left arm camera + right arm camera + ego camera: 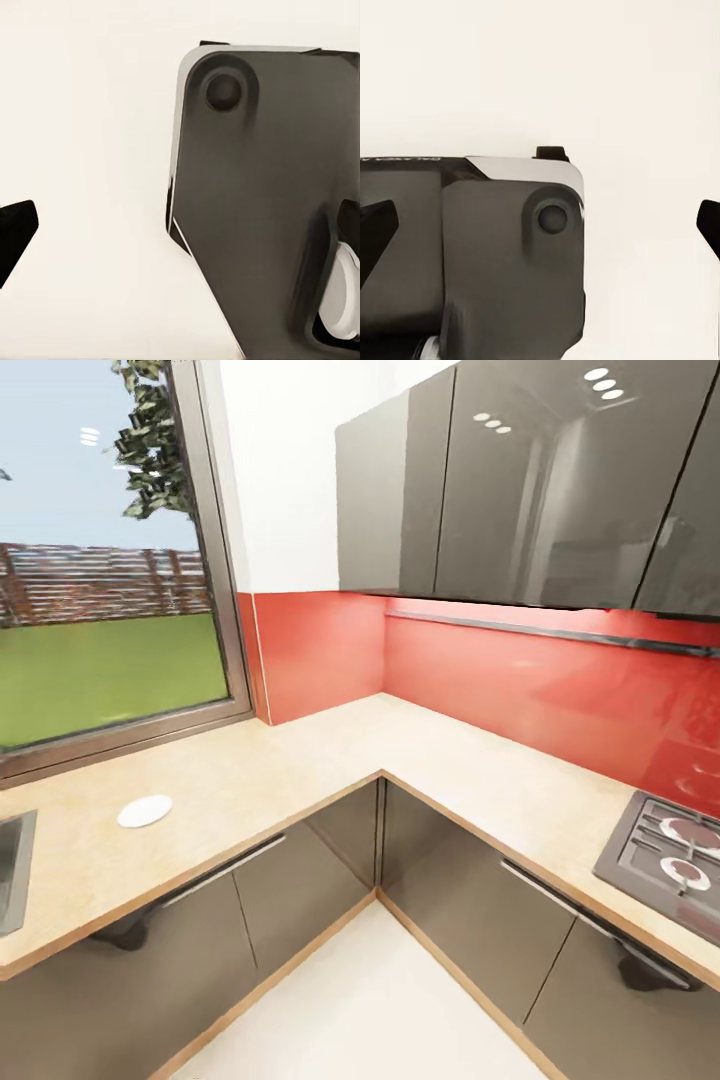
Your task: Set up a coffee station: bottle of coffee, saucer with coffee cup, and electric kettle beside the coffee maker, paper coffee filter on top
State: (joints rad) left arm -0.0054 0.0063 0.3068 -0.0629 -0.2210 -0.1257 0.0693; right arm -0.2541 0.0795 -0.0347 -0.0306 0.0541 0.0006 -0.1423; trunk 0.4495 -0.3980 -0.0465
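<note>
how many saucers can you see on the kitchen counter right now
1. The saucer lies flat on the countertop below the window, near the sink. Others may sit outside the head view.

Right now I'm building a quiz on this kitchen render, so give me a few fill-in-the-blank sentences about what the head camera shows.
1. The saucer lies flat on the ____.
2. The wall panel between the countertop and the grey upper cabinets is coloured ____.
3. Through the window you see a wooden fence and a green ____.
4. The hob sits at the head view's ____ edge.

Missing words: countertop; red; lawn; right
</note>
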